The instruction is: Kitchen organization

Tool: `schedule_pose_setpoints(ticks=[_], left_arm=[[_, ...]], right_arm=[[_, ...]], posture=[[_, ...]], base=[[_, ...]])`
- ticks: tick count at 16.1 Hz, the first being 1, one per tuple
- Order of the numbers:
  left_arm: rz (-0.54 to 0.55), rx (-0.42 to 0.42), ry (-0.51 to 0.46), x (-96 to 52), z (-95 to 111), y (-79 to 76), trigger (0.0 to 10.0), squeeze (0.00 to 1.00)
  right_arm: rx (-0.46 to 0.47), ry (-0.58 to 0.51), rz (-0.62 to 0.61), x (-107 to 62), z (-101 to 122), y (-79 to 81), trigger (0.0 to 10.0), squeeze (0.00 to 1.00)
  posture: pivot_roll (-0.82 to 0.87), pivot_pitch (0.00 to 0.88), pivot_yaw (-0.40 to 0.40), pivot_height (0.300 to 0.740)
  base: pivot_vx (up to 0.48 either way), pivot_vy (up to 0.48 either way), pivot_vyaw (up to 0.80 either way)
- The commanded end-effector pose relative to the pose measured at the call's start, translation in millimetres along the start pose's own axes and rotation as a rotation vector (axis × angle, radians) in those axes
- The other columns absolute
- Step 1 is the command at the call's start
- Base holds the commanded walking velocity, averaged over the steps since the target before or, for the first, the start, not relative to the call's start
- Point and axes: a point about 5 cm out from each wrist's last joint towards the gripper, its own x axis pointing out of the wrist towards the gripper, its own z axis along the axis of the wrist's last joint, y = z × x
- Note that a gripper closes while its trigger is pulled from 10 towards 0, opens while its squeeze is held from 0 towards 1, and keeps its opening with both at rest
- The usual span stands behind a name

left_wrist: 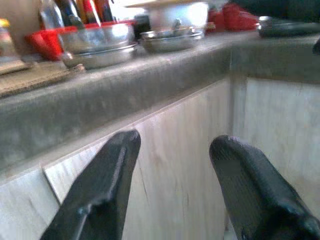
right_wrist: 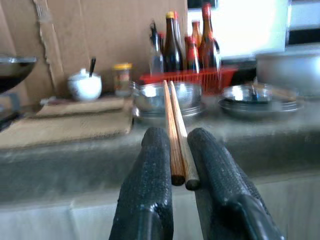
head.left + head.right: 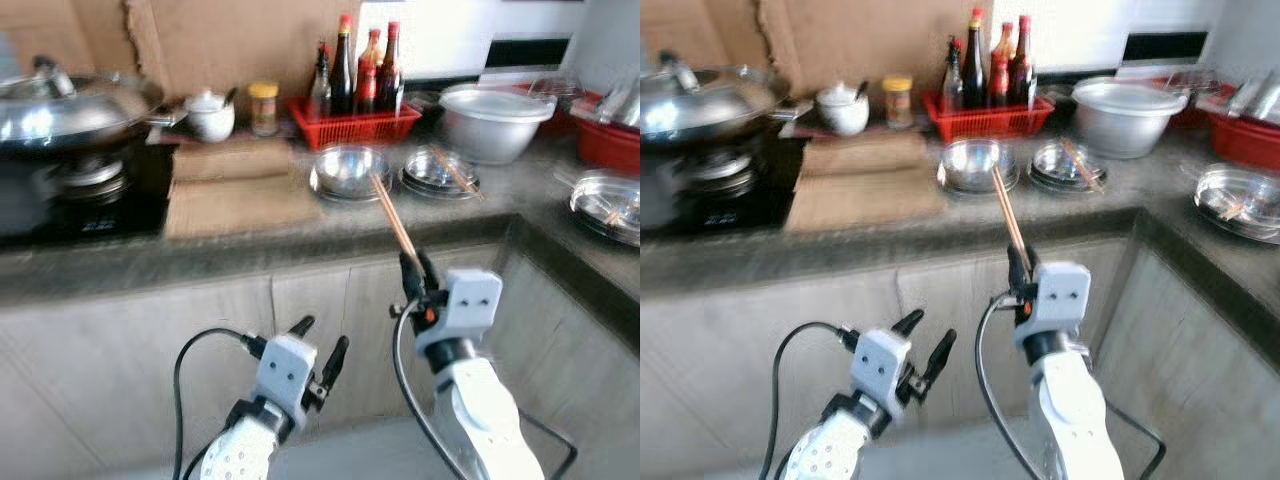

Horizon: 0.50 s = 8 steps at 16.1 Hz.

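**Right wrist view: chopsticks clamped, tabletop ahead**

Right wrist view, centre of the frame: the right pincer [image 2: 179,165] is closed on a pair of wooden chopsticks [image 2: 175,125], gripping them near their blunt ends, so the sticks run forward between the two black fingers toward a steel bowl [image 2: 167,97] on the grey tabletop [image 2: 150,145]. Behind the bowl, upper centre, sauce bottles stand in a red basket [image 2: 220,77].

Left eye view, centre: the chopsticks slant up and to the left from the right pincer, their tips over the steel bowl's rim. The right arm is raised in front of the cabinet doors, wrist cocked upward, the pincer below the tabletop edge. At lower left the left pincer [image 3: 318,355] hangs low with its fingers spread wide, holding nothing. A second plate [image 3: 438,172] right of the bowl carries another pair of sticks; a wok [image 3: 70,105] sits at upper left.

Left wrist view: the two open fingers frame the cabinet front, with the tabletop edge across the upper half.

The step appears to be carrying the chopsticks to a resting place. Because the grip is far back, the long free ends could swing; keeping the wrist steady and lifting the tips clear of the bowl rim before moving would help.
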Motion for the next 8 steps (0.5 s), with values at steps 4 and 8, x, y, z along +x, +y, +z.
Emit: schedule_pose_setpoints(ticks=[4, 8], left_arm=[[-0.005, -0.004, -0.013, 1.0, 3.1, -1.3, 10.0, 0.0], [-0.01, -0.007, -0.01, 1.1, 2.4, -1.9, 10.0, 0.0]], right_arm=[[-0.016, 0.044, -0.019, -11.5, -9.6, -0.4, 10.0, 0.0], [-0.023, 0.069, -0.016, -19.5, -13.9, -0.4, 10.0, 0.0]], posture=[[0.02, 0.0, -0.001, 0.74], [0.01, 0.0, 0.003, 0.74]], base=[[-0.314, 0.0, 0.0], [-0.313, 0.0, 0.0]])
